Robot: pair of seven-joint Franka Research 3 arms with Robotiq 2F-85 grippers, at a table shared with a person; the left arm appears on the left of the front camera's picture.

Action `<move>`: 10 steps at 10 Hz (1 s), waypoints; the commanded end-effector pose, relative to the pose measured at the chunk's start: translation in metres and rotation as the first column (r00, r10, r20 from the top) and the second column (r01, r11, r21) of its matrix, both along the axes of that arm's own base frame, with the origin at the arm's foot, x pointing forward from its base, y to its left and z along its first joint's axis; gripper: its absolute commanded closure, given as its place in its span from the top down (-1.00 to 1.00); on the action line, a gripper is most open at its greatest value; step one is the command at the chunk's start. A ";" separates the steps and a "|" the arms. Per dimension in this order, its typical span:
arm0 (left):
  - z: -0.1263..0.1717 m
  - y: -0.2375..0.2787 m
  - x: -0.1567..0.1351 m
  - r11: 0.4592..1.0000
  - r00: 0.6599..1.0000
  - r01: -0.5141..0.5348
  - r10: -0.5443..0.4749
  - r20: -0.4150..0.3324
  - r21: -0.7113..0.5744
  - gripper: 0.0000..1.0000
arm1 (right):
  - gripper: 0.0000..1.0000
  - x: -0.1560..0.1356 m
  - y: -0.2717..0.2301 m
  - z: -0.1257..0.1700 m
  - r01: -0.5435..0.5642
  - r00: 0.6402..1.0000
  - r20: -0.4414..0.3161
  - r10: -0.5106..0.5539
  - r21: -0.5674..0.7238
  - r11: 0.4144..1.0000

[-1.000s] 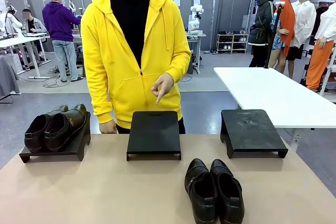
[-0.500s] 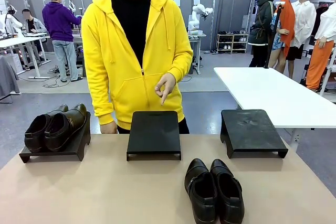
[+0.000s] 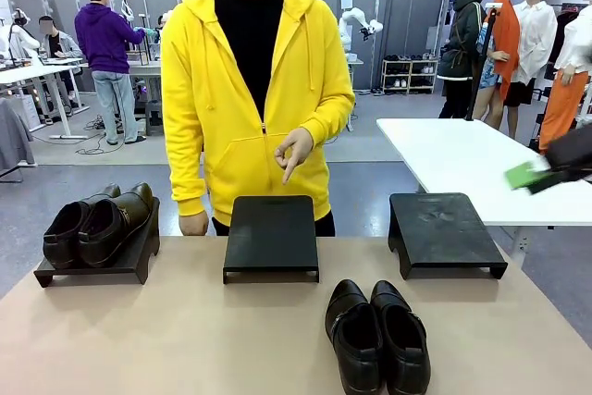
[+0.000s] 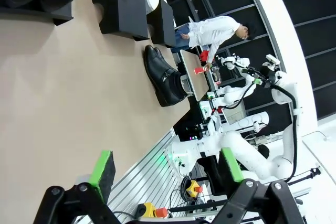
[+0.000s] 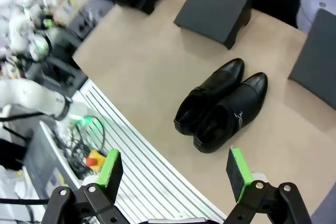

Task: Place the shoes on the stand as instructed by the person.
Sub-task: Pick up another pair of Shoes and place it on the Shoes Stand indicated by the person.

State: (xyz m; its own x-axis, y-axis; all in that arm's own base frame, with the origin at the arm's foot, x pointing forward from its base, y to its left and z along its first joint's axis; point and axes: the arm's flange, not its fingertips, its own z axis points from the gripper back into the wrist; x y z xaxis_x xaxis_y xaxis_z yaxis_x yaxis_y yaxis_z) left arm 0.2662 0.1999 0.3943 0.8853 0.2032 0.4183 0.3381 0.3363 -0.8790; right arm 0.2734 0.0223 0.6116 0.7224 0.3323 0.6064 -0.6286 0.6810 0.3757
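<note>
Matte tan tabletop [image 3: 166,339] — glossy strapped shoes [image 3: 377,338] before a black stand [image 3: 271,228]; left hand [image 4: 167,170], right hand [image 5: 173,171] spread wide.

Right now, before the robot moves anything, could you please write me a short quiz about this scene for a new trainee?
1. True or false: the strapped shoes already sit on a stand.
2. The person's hand points down toward which one? A. left stand; B. middle stand; C. right stand.
3. Fill in: in the right wrist view, the right arm's jaws stand ___.

Key: 1 false, they lie on the table; 2 B; 3 open.
</note>
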 end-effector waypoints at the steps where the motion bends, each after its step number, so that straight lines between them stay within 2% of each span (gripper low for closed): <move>1: 0.001 -0.001 -0.002 1.000 1.000 0.004 -0.003 0.017 -0.012 1.00 | 1.00 0.021 0.054 -0.009 -0.015 1.000 -0.029 0.010 -0.171 0.985; 2: 0.001 -0.001 -0.002 1.000 1.000 0.004 -0.003 0.017 -0.012 1.00 | 1.00 0.023 0.085 -0.017 -0.018 1.000 -0.022 0.013 -0.248 0.969; 4: 0.001 -0.001 -0.002 1.000 1.000 0.004 -0.003 0.017 -0.012 1.00 | 1.00 0.025 0.138 -0.042 0.053 0.999 0.012 -0.053 -0.394 0.918; 7: 0.001 -0.001 -0.002 1.000 1.000 0.004 -0.003 0.017 -0.012 1.00 | 1.00 0.032 0.172 -0.095 0.088 0.987 -0.083 -0.138 -0.441 0.893; 8: 0.001 -0.001 -0.002 1.000 1.000 0.004 -0.003 0.017 -0.012 1.00 | 1.00 0.036 0.174 -0.121 0.095 0.972 -0.148 -0.181 -0.456 0.885; 10: 0.001 -0.001 -0.002 1.000 1.000 0.004 -0.003 0.017 -0.012 1.00 | 1.00 0.041 0.178 -0.161 0.102 0.950 -0.208 -0.231 -0.495 0.863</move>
